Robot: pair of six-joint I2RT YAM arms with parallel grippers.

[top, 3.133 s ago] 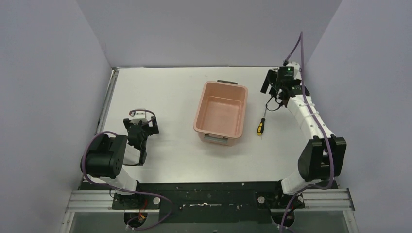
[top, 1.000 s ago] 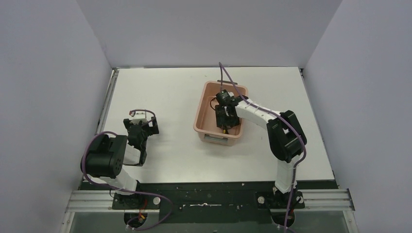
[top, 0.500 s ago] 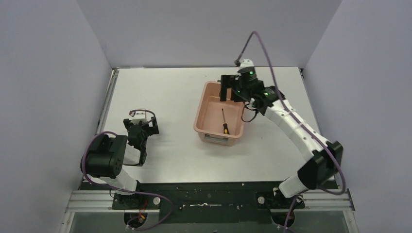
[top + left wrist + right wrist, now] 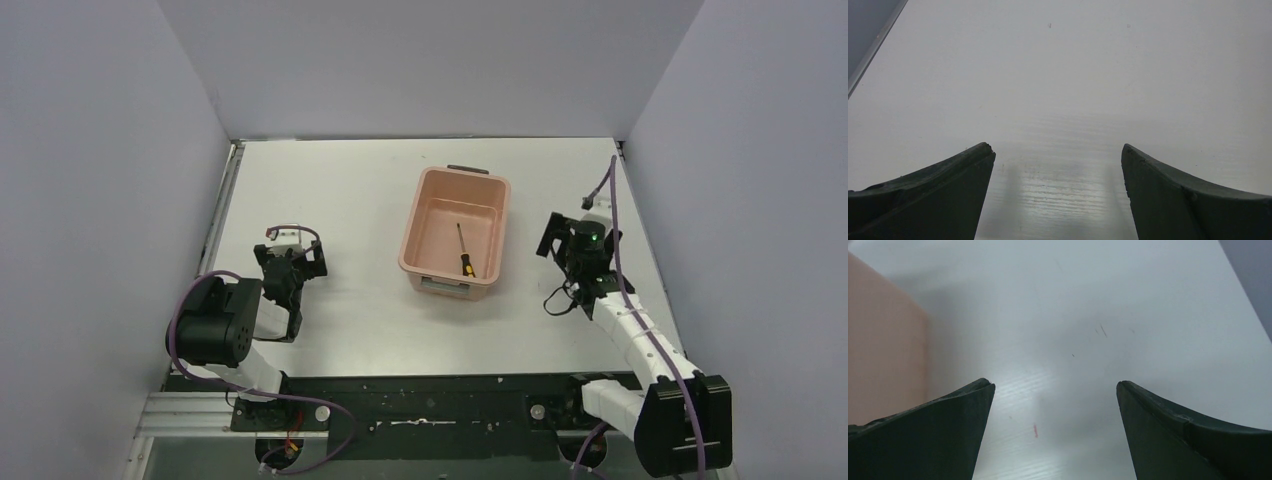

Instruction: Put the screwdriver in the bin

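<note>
Slim yellow-and-black screwdriver (image 4: 461,248) lies inside salmon-pink rectangular plastic bin (image 4: 415,215); pale label (image 4: 440,287) unreadable. Right gripper (image 4: 1054,385), right of bin, spread wide, empty; left gripper (image 4: 1057,146), left of bin, same.

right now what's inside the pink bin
Only the screwdriver lies on the floor of the bin, handle toward the near end. Nothing covers the interior; only the floor beneath the screwdriver is hidden.

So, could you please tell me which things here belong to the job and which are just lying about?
Job: screwdriver, lying inside the bin; right tool, open, beside the bin.
Not the job: left tool, open above the table; the table itself.
</note>
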